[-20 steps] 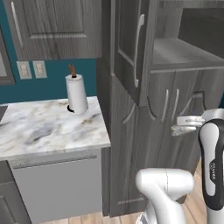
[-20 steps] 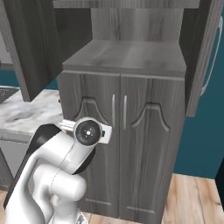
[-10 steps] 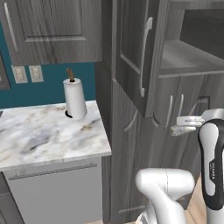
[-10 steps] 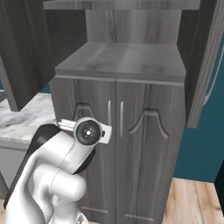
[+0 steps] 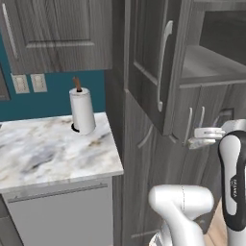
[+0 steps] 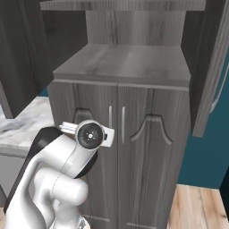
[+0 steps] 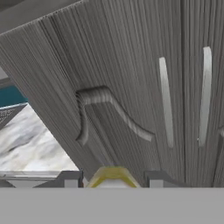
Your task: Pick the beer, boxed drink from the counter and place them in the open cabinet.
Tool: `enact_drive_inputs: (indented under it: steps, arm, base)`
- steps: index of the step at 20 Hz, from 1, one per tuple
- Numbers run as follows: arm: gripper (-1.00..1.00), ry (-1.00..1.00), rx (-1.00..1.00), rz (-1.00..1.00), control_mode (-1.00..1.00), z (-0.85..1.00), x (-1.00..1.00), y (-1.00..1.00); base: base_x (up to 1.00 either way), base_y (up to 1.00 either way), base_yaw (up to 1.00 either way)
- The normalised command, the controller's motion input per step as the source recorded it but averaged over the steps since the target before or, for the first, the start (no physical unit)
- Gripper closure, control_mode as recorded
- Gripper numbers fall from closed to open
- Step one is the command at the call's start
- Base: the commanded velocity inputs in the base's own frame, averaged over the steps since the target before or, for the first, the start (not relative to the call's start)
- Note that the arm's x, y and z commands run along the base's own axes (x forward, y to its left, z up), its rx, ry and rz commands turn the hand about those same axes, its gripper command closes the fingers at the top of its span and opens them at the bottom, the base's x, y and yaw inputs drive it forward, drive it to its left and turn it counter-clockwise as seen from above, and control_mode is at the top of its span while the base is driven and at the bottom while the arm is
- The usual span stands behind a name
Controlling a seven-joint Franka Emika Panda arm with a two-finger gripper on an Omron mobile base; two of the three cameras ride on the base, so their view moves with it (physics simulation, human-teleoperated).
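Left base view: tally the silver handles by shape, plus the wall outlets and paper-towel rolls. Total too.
Long curved handle: 1
Short straight handles on the lower doors: 2
Slim bar handle on the wall cabinet: 1
Wall outlets: 2
Paper-towel roll: 1
Total: 7

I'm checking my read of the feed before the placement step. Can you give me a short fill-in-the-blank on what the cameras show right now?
1. In the hand view, the gripper is shut on a pale ____ can, the beer.
2. The open cabinet sits directly above a pair of closed ____.
3. The paper-towel roll stands on a ____ worktop.
4. The open cabinet door carries a long curved ____ handle.

Missing words: yellow; doors; marble; silver
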Motion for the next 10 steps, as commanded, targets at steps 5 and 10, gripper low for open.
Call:
enact_drive_inputs:
  steps: [5,10]
  arm:
    - [1.00,0.00,0.00,0.00,1.00,0.00,0.00,0.00]
    - [1.00,0.00,0.00,0.00,1.00,0.00,0.00,0.00]
  base:
    - [0.40,-0.08,0.03]
    - [0.35,-0.11,0.11]
